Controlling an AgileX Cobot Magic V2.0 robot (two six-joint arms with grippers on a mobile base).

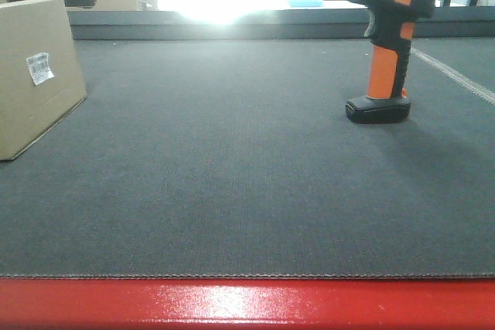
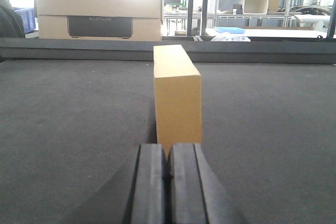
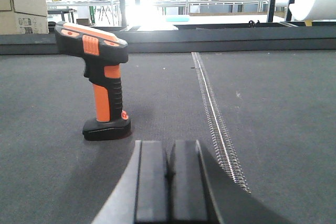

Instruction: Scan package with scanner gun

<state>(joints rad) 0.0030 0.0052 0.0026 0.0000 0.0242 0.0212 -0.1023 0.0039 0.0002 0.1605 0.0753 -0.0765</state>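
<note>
While both sets of fingers are pressed together with nothing between them, I see my left gripper [image 2: 168, 174] low over the dark mat [image 1: 232, 168], its pads meeting in a thin seam, and my right gripper [image 3: 169, 174] closed the same way and holding nothing. Straight ahead of the left gripper, near it but apart, the package [image 2: 177, 95] stands on the mat with a narrow tan end toward the wrist camera. From the front view the package [image 1: 35, 75] sits at the far left, and a small white barcode label [image 1: 39, 67] is stuck on its facing side; the print is too small for me to read. Ahead and to the left of the right gripper, the scanner gun [image 3: 100, 80] stands upright on its flat black foot, well apart from the package. Beyond the mat's far edge, a cardboard box [image 2: 97, 9] carries a dark panel with faint lettering I cannot make out.
</note>
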